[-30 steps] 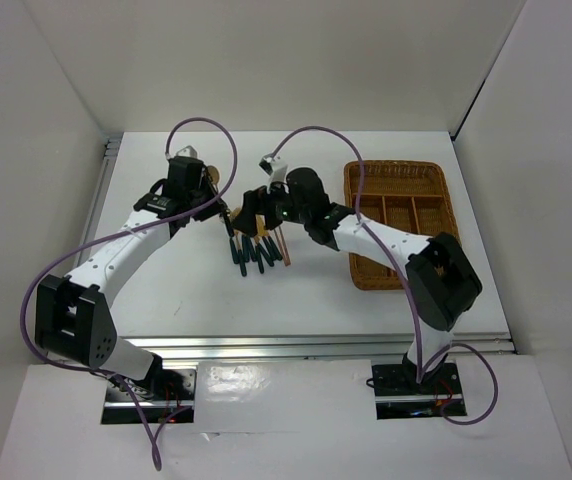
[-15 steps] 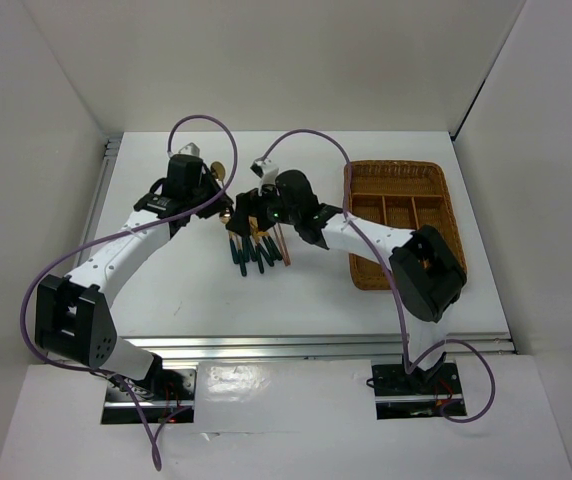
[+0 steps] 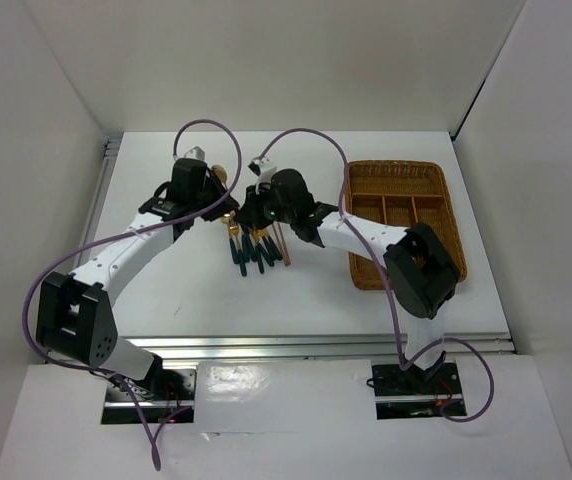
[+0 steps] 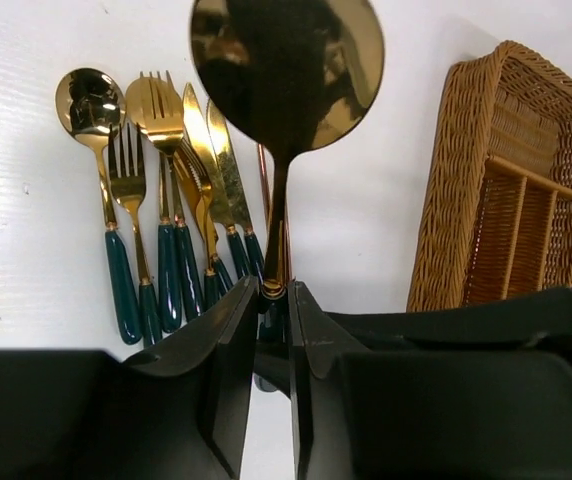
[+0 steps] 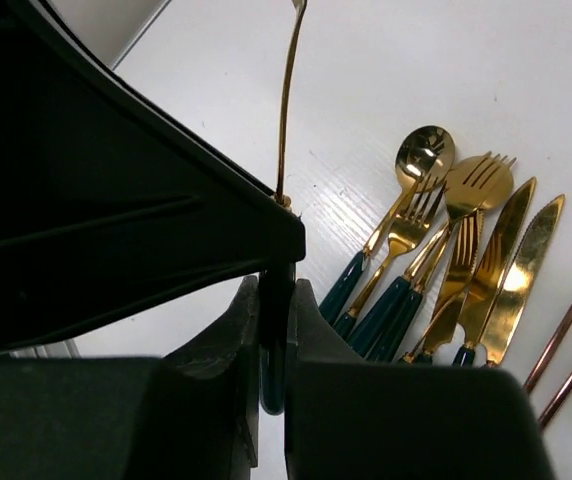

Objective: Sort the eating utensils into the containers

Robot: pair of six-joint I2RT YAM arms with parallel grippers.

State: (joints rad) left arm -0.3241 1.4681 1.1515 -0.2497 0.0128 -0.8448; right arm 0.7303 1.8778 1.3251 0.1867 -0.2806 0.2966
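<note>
Above the bench (image 3: 296,300), left of the wicker tray (image 3: 396,166), left claw (image 4: 270,300) and right claw (image 5: 272,325) both clamp one gold spoon (image 4: 286,70) by its handle, loose cutlery (image 4: 171,240) lying beneath.

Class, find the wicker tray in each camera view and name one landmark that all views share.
Top external: wicker tray at the right of the table.
Left wrist: at the right edge.
Right wrist: not in view.
Shared landmark: the row of gold cutlery lying on the table.
</note>
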